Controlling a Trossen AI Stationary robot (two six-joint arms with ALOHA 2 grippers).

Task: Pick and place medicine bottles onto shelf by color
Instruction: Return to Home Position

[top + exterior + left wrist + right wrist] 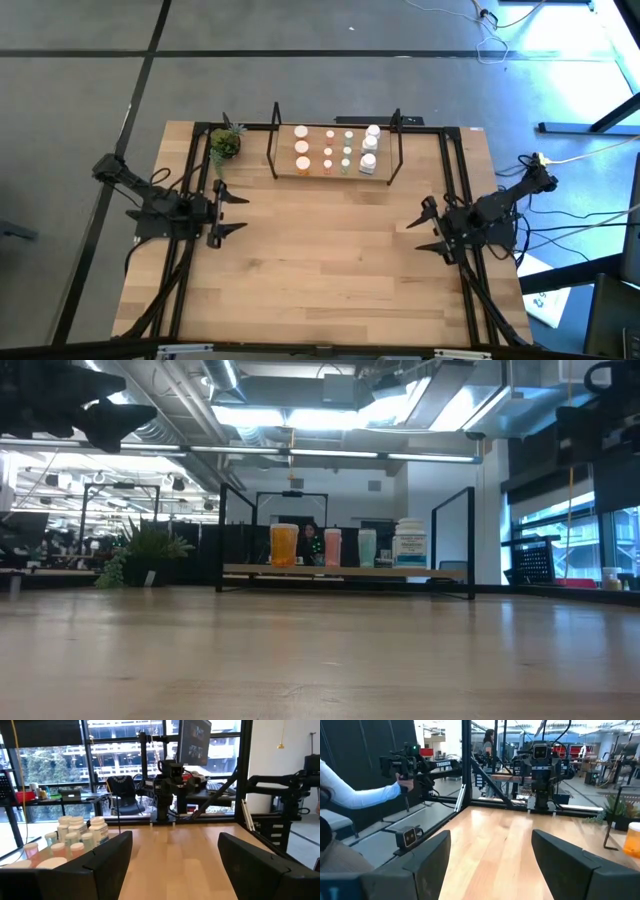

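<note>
Looks pretty much finished to me. All the medicine bottles (329, 151) I can find are up on the shelf (286, 150), upper middle of the high view, lined up in four columns by colour. The fat orange ones (301, 147) are at the left end, then a skinnier pinkish-orange column (328, 165), then pale green (347, 151), then the white ones (369, 161) at the right end. I can't spot anything loose on the counter (330, 270), so I'd guess the sorting is done and all that's left is parking the arms.

Left tool (243, 212) sits over the left-middle of the counter and right tool (414, 236) over the right-middle, both well apart from the shelf. Both have their fingers spread wide with nothing between them, and the wrist views just show bare wood through the gap.

Materials: the shelf is a flat light-wood board with thin black metal frames (472, 530) standing at each end. The bottles are little cylinders with white caps. The coloured ones look like see-through tinted plastic in the low view, and the white ones are opaque with labels. The counter is pale wood planks, smooth-looking. A small potted plant (225, 143) stands just left of the shelf, not part of the job
</note>
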